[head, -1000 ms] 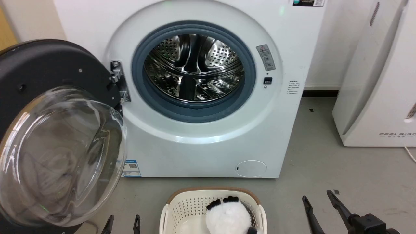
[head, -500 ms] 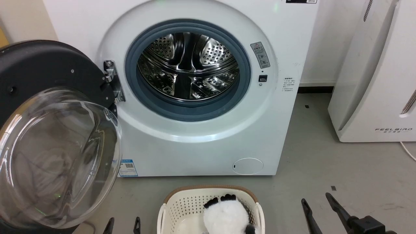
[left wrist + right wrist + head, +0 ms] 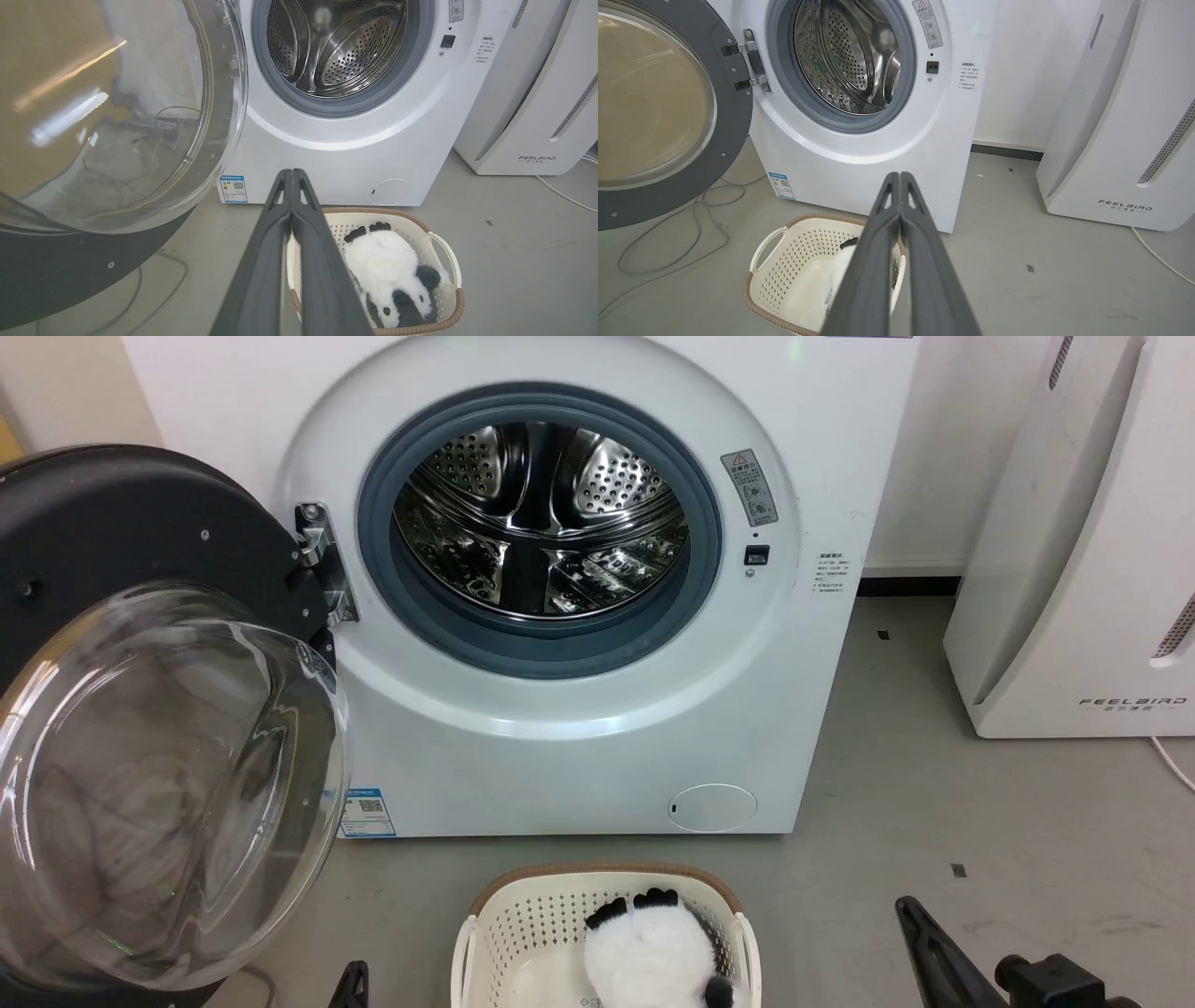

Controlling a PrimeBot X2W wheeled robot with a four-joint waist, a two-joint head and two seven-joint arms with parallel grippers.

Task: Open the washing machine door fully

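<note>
The washing machine door (image 3: 140,532) stands swung wide to the left on its hinge (image 3: 317,560), its clear glass bowl (image 3: 159,784) bulging toward me. The white washing machine (image 3: 560,747) shows its grey gasket and bare steel drum (image 3: 537,523). My left gripper (image 3: 354,976) sits low, right of the door, fingers (image 3: 292,205) pressed together on nothing. At the lower right my right gripper (image 3: 907,907) is also shut and empty, its fingers (image 3: 900,205) touching, well short of the machine. Neither gripper touches the door (image 3: 117,116).
A cream laundry basket (image 3: 523,915) holding a panda plush (image 3: 653,952) stands on the floor before the machine, between my grippers. The white FEELBIRD appliance (image 3: 1074,569) stands at the right. A cable (image 3: 668,233) lies on the grey floor under the door.
Both grippers have gone from open to shut. The left one has stayed low in the head view. The door has kept its angle; the camera shifted slightly.
</note>
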